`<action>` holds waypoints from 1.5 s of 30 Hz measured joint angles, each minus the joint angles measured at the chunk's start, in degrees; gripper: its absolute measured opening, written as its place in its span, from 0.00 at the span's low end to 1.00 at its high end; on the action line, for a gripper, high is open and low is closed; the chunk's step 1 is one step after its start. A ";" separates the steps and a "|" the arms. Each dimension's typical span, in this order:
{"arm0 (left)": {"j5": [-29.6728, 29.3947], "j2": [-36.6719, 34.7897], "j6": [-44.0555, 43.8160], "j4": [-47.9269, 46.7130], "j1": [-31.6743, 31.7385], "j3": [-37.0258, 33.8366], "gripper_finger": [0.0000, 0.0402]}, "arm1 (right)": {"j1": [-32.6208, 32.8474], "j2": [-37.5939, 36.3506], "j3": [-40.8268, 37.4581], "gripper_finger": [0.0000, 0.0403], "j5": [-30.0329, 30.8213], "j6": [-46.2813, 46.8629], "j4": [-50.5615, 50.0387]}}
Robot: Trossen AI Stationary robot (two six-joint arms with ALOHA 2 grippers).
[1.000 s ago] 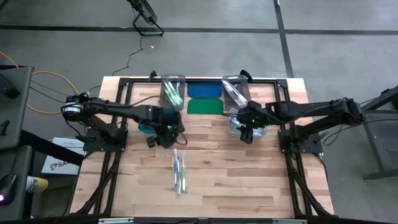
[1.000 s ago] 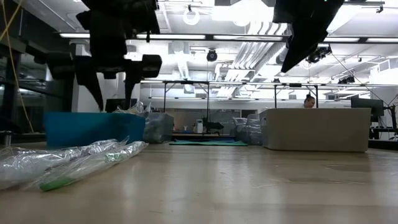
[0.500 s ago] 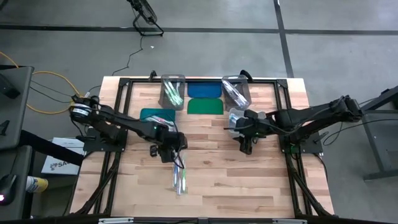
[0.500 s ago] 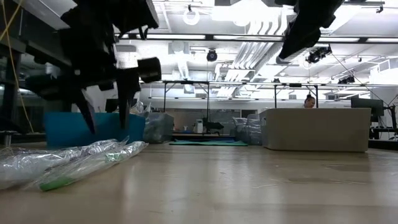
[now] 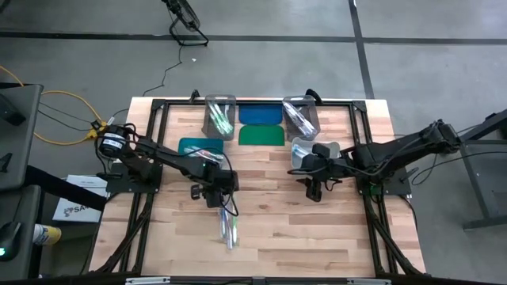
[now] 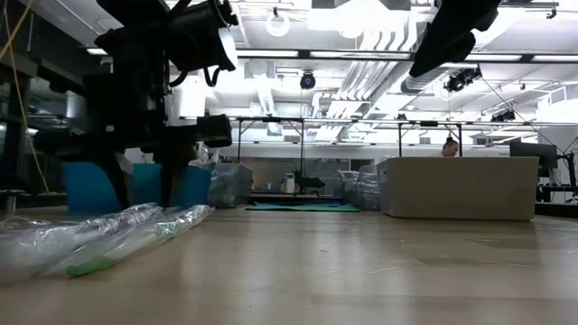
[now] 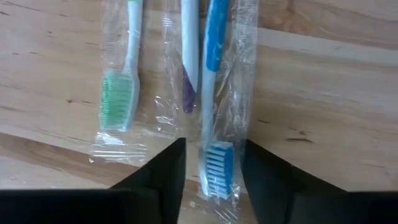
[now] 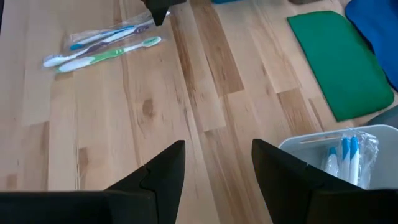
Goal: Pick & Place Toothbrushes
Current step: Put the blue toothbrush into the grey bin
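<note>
The wrapped toothbrushes (image 7: 211, 87) lie side by side in the middle of the table (image 5: 317, 229), a blue one, a white-and-purple one and a green one, each in its own clear crinkled sleeve and touching its neighbour. Your left gripper (image 5: 219, 199) is right over their far ends, fingers spread with a gap between them, and the head of the blue brush (image 7: 217, 171) sits in that gap in the left wrist view. The likely trouble is the film: if you close here you may pinch only loose wrapper, so the brush slides out on the lift, or you may catch the neighbouring sleeve and drag two along. Gripping at the head end also leaves the long handle hanging, so it could swing and snag on a bin rim when you carry it. Your right gripper (image 5: 315, 190) waits with its fingers apart above bare wood, just near of the clear bin (image 8: 339, 152) on the right that already holds a few brushes. Keep the two arms well apart if both head for the bins at the far side.
</note>
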 joint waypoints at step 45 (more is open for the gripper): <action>-12.69 0.11 -6.12 7.32 6.99 17.38 0.01 | 14.05 0.07 -15.08 0.45 25.60 5.55 16.30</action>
